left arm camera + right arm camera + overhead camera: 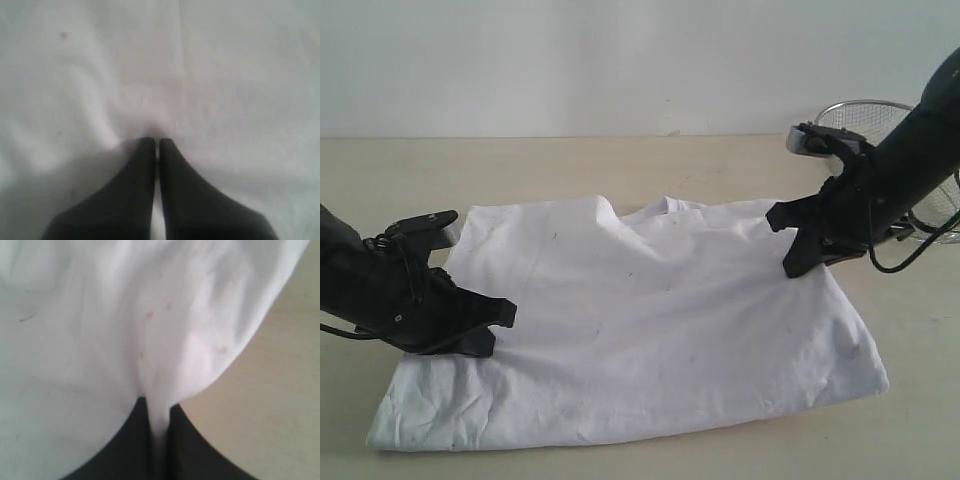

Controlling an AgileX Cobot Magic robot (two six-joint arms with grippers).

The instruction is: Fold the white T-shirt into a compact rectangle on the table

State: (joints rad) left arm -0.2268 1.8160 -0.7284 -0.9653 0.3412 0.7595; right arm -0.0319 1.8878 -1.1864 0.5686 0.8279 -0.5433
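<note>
The white T-shirt [660, 330] has its wrinkly hem edge closest to the camera and it's spread flat-ish on the table [620, 160], plain side up, collar on the far side, no print showing. The left gripper [152, 144] sits low on the shirt's left edge. Its jaws are pinched together, the cloth puckers right at the tips and a thin sliver of white sits between them, so it looks like it's got fabric. The right gripper [159, 407] is at the far right corner of the shirt, clamped tight on a raised fold of white cloth that runs up between its jaws. Behind that arm there's a wire-mesh basket [880, 115] on the table, partly hidden.
</note>
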